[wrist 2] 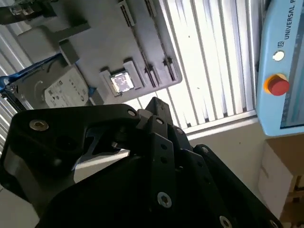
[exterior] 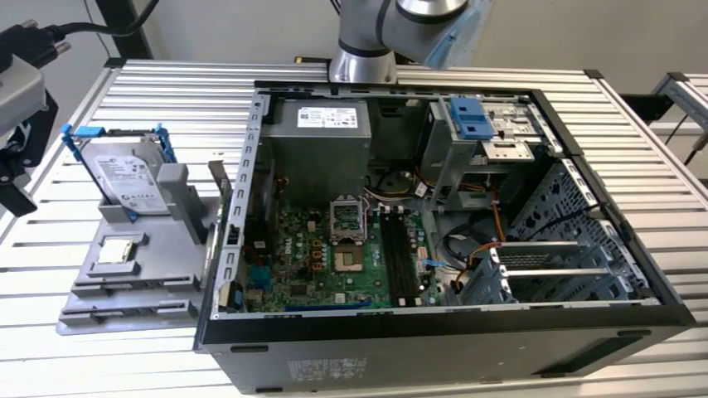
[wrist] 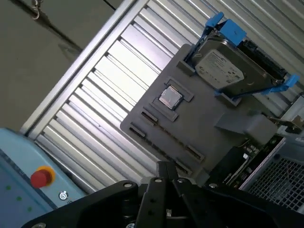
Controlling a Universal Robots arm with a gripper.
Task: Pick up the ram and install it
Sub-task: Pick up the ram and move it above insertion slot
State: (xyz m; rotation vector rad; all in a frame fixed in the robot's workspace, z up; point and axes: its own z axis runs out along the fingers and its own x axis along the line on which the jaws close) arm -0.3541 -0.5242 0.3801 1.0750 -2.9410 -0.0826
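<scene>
An expansion card is standing on edge at the side of the grey holder tray [exterior: 133, 290] that faces the case. The first wrist view shows the card [wrist: 240, 164] as a dark board with small chips, wedged between the tray and the case wall. My gripper [exterior: 16, 166] hangs at the exterior view's far left, off to the side of the tray and well apart from the card. Its black body [wrist: 161, 199] crosses the foreground in both wrist views. The black memory slots [exterior: 399, 259] on the motherboard hold no stick.
An open computer case [exterior: 443, 332] lies on the slatted metal table [exterior: 177, 91]. The tray also carries a silver hard drive in a blue frame [exterior: 119, 176] and a small square chip [exterior: 118, 252]. A teach pendant with a red button [wrist: 42, 176] sits beyond the table edge.
</scene>
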